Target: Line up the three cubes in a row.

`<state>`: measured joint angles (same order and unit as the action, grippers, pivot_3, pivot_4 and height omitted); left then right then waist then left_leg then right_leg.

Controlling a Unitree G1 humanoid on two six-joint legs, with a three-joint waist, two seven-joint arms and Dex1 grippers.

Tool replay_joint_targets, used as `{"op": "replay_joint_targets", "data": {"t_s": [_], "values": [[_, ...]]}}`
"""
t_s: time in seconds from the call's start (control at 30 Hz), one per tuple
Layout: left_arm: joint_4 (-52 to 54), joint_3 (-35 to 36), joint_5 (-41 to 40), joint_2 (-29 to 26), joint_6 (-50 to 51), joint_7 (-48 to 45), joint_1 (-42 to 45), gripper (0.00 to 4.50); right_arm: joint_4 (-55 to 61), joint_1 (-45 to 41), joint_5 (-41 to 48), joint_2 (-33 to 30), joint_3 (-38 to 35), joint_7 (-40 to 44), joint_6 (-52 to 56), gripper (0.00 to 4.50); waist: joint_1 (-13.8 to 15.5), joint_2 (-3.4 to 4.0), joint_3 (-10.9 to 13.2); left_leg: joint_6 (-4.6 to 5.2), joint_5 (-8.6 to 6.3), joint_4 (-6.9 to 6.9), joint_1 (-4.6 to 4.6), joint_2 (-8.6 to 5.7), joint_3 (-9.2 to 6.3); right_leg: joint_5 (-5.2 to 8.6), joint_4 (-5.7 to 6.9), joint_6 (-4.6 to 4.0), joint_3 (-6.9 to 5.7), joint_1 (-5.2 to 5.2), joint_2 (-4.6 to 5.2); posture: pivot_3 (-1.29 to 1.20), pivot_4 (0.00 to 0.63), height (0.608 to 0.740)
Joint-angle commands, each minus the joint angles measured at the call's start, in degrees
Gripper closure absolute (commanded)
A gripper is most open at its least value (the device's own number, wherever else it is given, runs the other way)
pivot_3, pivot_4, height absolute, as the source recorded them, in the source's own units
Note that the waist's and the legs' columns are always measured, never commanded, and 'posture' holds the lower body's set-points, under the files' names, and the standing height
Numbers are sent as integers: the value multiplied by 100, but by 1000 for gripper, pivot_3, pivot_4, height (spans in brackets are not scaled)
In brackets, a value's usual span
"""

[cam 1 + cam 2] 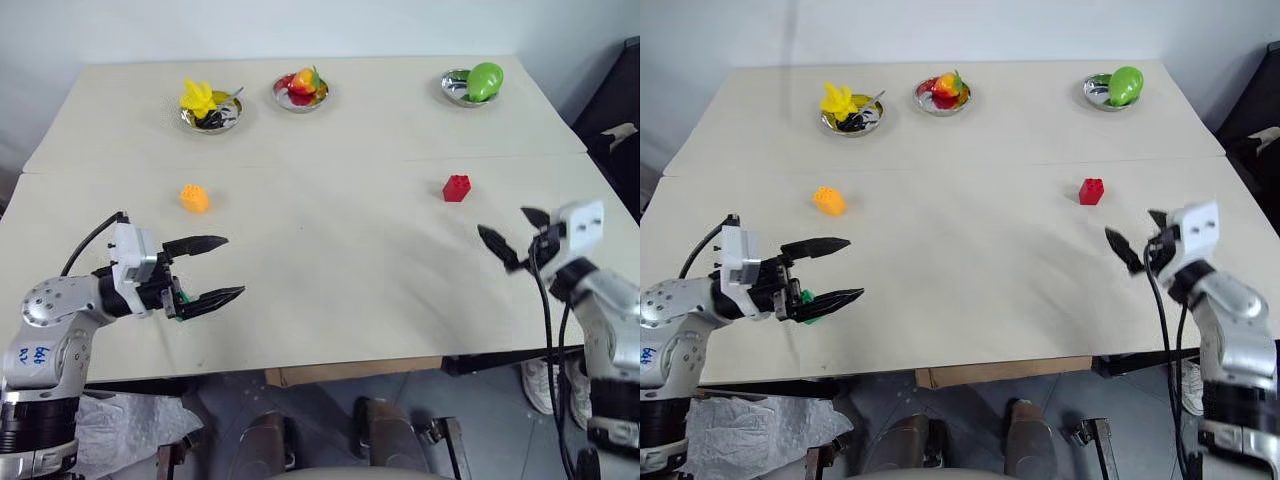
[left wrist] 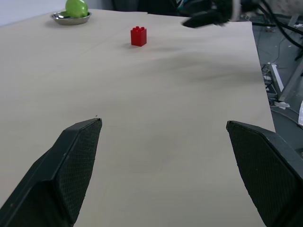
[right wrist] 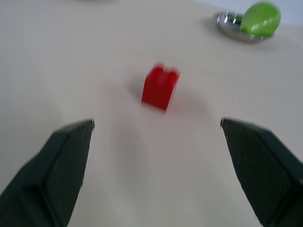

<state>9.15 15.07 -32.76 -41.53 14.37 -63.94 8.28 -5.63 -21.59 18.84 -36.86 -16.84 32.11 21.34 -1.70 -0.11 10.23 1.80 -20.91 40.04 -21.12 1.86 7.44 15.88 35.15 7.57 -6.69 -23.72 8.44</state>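
Note:
The orange-yellow cube sits left of centre on the beige table. The red cube stands on the right side, studs up. A sliver of the green cube peeks out beneath my left gripper, which hovers open near the front left, fingers pointing right with nothing between them. My right gripper is open near the right edge, a short way in front of the red cube, which stands apart ahead of its fingers. The left wrist view looks across the table to the red cube.
Three steel bowls of toy fruit line the back: yellow, red-orange, green. A seam crosses the table between the bowls and the cubes. The front edge runs just behind my grippers.

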Motion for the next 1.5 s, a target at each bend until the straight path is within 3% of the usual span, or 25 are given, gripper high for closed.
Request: {"op": "replay_joint_targets", "data": {"t_s": [0.03,0.23,0.5,0.6,0.83,1.23,1.37,1.5], "values": [[244,-98,-69,-34,-5,-77,-16,17,-270,-849,-380,87,320,-773,796,0,-6,0,0,-1,0,0,-4,-1,0,0,0,-1,0,-3,0,0,150,740],[208,-172,11,-87,-83,-88,20,17,-1616,-2237,-895,562,559,-1693,671,0,12,0,0,0,0,0,-13,-6,1,0,-2,-1,-3,-7,1,0,150,740],[370,-15,22,-173,-136,-19,-108,17,-3303,-3031,-1290,910,698,-2332,187,0,-22,2,1,0,-1,-7,-18,-9,23,1,-8,-1,-9,-7,-1,0,150,740],[456,66,4,-216,-144,22,-219,0,-3281,-2985,-1213,1049,782,-2095,238,601,-52,2,1,0,-1,-7,-17,-6,28,1,-9,0,-7,-7,-3,0,150,740],[501,86,26,-216,-174,67,-289,0,-3217,-2902,-1188,1080,728,-1949,177,2927,-51,2,1,0,-1,-7,-17,-3,28,1,-10,0,-5,-6,-4,0,150,740],[514,42,68,-204,-202,103,-266,0,-3233,-2926,-1095,1030,640,-1718,169,2927,-65,2,1,0,-1,-8,-16,-3,28,1,-10,0,-5,-6,-4,0,150,740],[486,15,86,-189,-218,129,-215,0,-3193,-2923,-1085,1057,622,-1687,64,2077,-71,3,2,0,-1,-9,-16,-3,29,1,-10,0,-5,-6,-4,0,150,740],[460,4,96,-188,-216,134,-191,0,-3172,-2960,-1162,1029,687,-1653,-44,650,-74,4,2,0,-1,-9,-16,-3,28,1,-11,0,-5,-7,-4,0,150,740]]}}
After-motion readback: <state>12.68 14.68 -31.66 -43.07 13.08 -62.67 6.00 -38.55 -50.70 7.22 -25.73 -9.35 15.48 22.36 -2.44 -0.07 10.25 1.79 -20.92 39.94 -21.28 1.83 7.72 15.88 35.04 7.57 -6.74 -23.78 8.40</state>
